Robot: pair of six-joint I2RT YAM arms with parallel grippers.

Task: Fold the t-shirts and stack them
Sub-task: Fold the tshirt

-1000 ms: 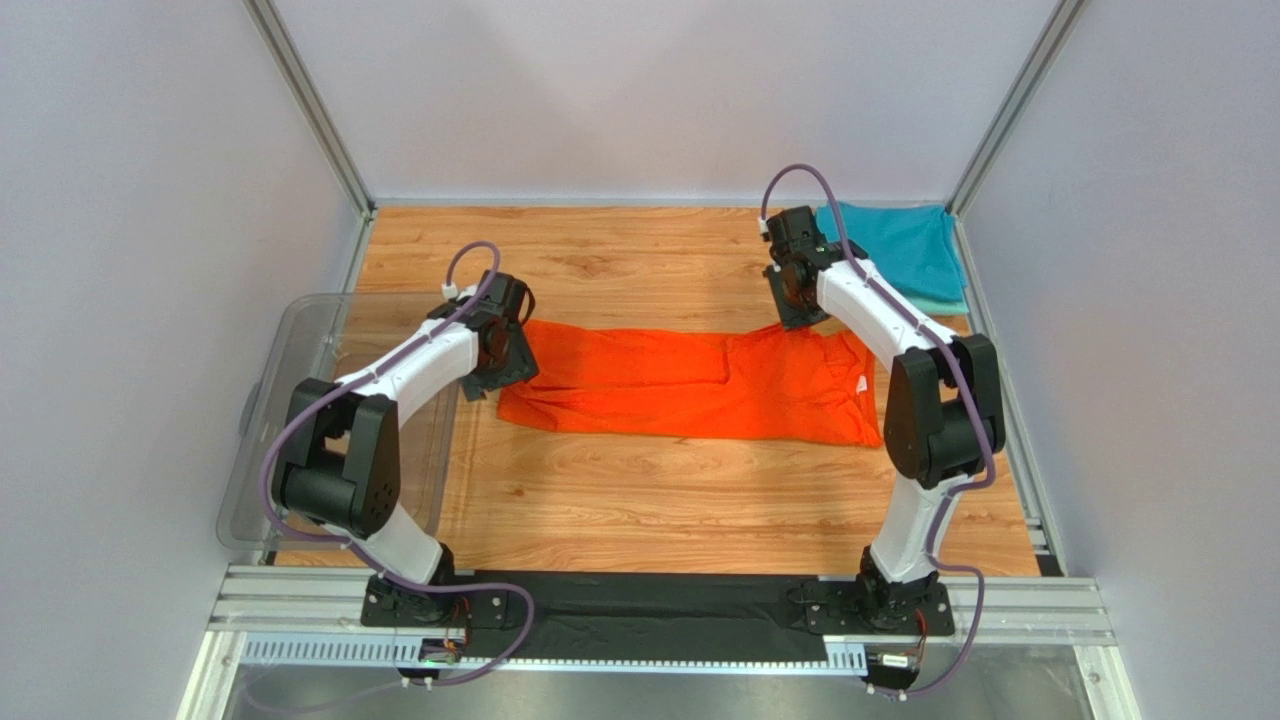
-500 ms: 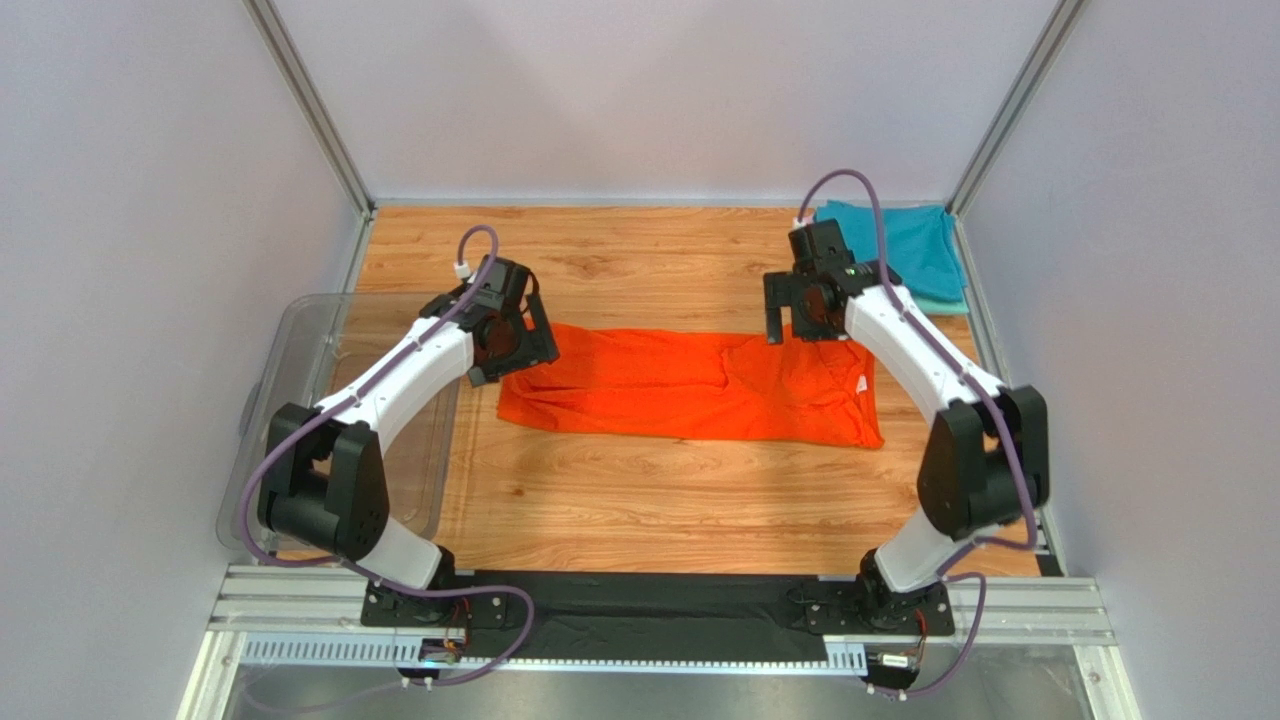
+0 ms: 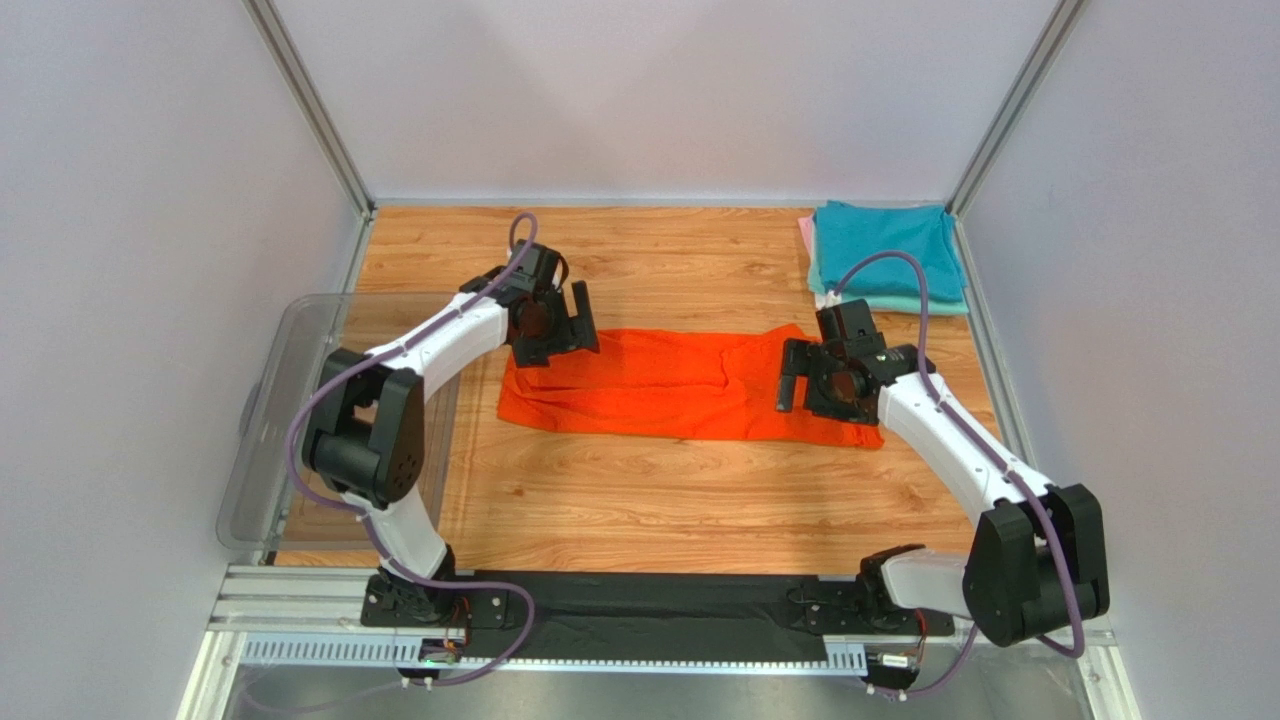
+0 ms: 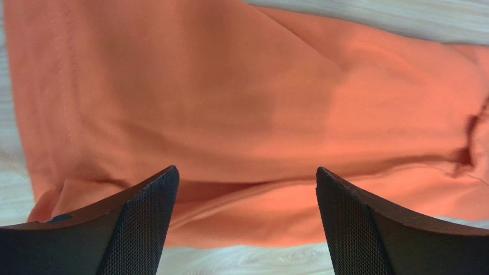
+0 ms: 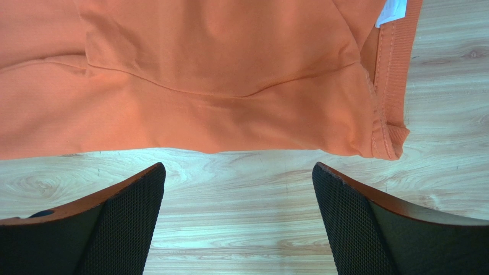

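A bright orange t-shirt (image 3: 676,387) lies on the wooden table, folded lengthwise into a long flat strip. Above its far-left corner hovers my left gripper (image 3: 553,323), open. In the left wrist view the orange t-shirt (image 4: 241,103) fills the frame, and the left gripper (image 4: 245,172) holds nothing. Over the strip's right end my right gripper (image 3: 827,375) is open. In the right wrist view the right gripper (image 5: 238,166) sits above bare wood just off the orange t-shirt's (image 5: 218,74) hem, near its white neck label (image 5: 392,10). Folded t-shirts, teal (image 3: 887,252) on top, are stacked at the back right.
A clear plastic tub (image 3: 278,390) stands over the table's left edge beside the left arm. Mint green (image 3: 917,305) and pale pink (image 3: 809,243) edges show under the teal shirt. Metal frame posts and grey walls bound the table at the back and sides.
The right gripper swung from the shirt's far edge toward me and now sits over its right end, uncovering the teal stack. The left gripper moved right along the far edge. Both jaws opened wider.
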